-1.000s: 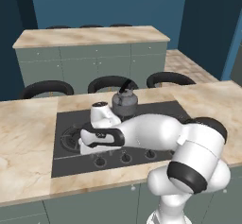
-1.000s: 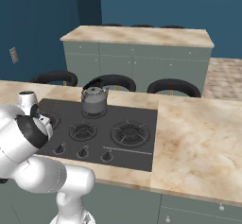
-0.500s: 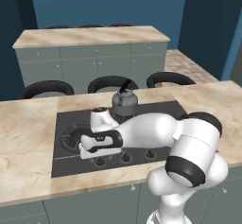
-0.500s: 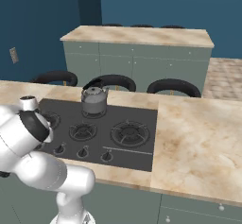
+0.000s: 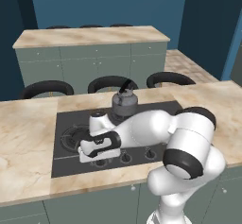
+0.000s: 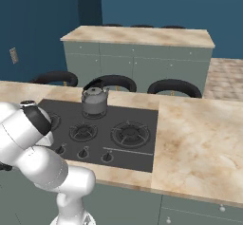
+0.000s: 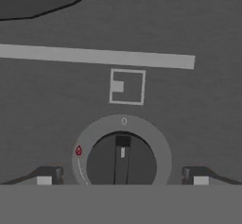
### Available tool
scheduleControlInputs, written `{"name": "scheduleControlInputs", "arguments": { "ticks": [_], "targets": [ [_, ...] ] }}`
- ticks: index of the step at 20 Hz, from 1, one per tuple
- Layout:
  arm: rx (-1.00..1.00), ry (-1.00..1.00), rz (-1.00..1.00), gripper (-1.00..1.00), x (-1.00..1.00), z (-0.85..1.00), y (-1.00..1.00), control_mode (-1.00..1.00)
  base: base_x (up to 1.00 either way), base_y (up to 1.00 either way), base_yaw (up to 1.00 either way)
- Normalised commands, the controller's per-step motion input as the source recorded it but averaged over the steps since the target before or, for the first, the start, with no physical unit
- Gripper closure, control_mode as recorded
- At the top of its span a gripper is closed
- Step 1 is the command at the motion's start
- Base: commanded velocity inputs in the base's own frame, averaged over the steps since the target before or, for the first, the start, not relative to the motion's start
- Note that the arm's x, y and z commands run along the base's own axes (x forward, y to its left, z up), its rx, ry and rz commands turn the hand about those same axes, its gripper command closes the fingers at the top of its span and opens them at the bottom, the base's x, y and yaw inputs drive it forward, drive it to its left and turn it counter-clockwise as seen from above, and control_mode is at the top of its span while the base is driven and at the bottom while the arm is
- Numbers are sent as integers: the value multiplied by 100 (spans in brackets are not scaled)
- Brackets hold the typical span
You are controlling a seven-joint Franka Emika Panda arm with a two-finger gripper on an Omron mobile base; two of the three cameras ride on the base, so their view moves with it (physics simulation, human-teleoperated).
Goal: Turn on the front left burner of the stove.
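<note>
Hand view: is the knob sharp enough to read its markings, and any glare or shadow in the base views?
Hand view: the knob is slightly soft but readable, pointer at the 0 mark, red flame symbol at its left; gripper open astride it. Left base view: even flat light, no glare on the stove. Right base view: kettle crisp, shadows faint.

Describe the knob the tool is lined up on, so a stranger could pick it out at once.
Start at the dark grey stove set in the marble counter. Along its front edge runs a row of small dark knobs. The knob sits between the open fingertips of the tool; its pointer aims at the 0, a red flame mark lies on its ring, and a small square diagram is printed just beyond it.
</note>
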Motion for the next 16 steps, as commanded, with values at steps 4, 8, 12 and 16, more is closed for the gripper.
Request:
{"name": "scheduleControlInputs", "arguments": {
  "ticks": [4, 8, 12, 16],
  "targets": [
    [0, 0, 0, 100, 2, -6, 4, -100, 0, 0, 0],
    [0, 0, 1, 100, 0, -2, 0, -100, 0, 0, 0],
    [0, 0, 28, 100, 0, -17, 0, -100, 0, 0, 0],
    [4, -1, 64, 100, 0, -28, 0, -100, 0, 0, 0]
  ]
}}
